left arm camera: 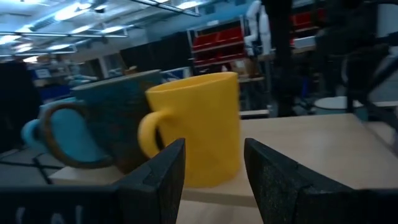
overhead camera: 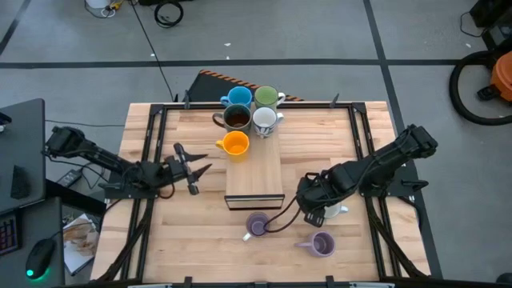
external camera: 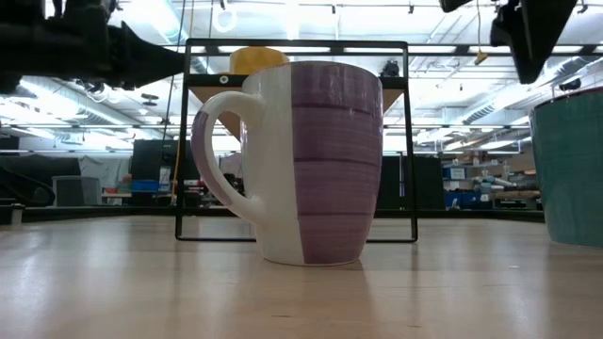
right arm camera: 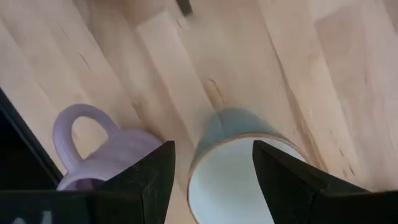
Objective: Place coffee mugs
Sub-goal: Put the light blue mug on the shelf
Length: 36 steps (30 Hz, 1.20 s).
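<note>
At lower right, the right gripper (overhead camera: pixel 314 210) hangs open over a teal mug (right arm camera: pixel 239 171); the left gripper (overhead camera: pixel 194 170), open, waits mid-left. Hard, glazed and breakable, the mug likely grips best across its rim wall.

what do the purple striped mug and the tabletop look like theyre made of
The white mug with purple stripes: likely glazed ceramic, since its surface is smooth, with soft sheen and thick walls. The light wooden tabletop: wood planks with visible grain and seams, matte to satin finish, possibly butcher block.
</note>
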{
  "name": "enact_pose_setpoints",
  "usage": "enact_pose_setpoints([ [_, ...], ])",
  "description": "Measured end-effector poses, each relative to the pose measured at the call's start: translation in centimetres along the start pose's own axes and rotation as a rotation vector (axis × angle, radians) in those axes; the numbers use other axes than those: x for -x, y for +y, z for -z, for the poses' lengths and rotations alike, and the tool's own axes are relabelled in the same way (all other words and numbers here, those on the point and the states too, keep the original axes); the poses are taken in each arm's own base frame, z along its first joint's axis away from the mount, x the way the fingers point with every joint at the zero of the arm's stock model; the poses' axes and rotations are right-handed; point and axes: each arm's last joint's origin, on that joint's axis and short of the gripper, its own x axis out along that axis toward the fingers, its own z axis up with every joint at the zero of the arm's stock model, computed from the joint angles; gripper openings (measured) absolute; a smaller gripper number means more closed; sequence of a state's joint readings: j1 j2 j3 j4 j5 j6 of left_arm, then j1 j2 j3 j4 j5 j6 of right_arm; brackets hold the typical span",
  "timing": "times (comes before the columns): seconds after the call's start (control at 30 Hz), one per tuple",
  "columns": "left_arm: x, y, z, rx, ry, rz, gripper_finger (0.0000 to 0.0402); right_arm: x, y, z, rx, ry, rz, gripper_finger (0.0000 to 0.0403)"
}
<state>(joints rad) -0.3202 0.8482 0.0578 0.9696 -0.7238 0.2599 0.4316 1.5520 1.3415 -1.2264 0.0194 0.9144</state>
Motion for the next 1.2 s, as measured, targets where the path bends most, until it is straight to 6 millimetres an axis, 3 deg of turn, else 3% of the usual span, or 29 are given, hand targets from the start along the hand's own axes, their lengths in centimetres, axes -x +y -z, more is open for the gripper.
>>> enact_pose_setpoints([
  [0.3,-0.7,1.1,0.1,0.001,0.002,-0.09,0.0172,-0.2,-0.1,0.4,-0.089,0.031,0.018,0.022],
  [0.73,-1.2,2.0,0.3,-0.012,-0.003,-0.11,0.0172,-4.8,-1.0,1.8,-0.122,0.135,0.021,0.0205],
  [0.97,-1.3,2.0,0.3,-0.009,-0.002,-0.111,0.0172,-5.9,-1.8,2.1,-0.105,0.135,0.079,0.0168],
  [1.2,-1.3,2.0,0.3,-0.01,-0.001,-0.111,0.0172,-5.9,-1.9,2.0,-0.057,0.111,0.09,0.0105],
])
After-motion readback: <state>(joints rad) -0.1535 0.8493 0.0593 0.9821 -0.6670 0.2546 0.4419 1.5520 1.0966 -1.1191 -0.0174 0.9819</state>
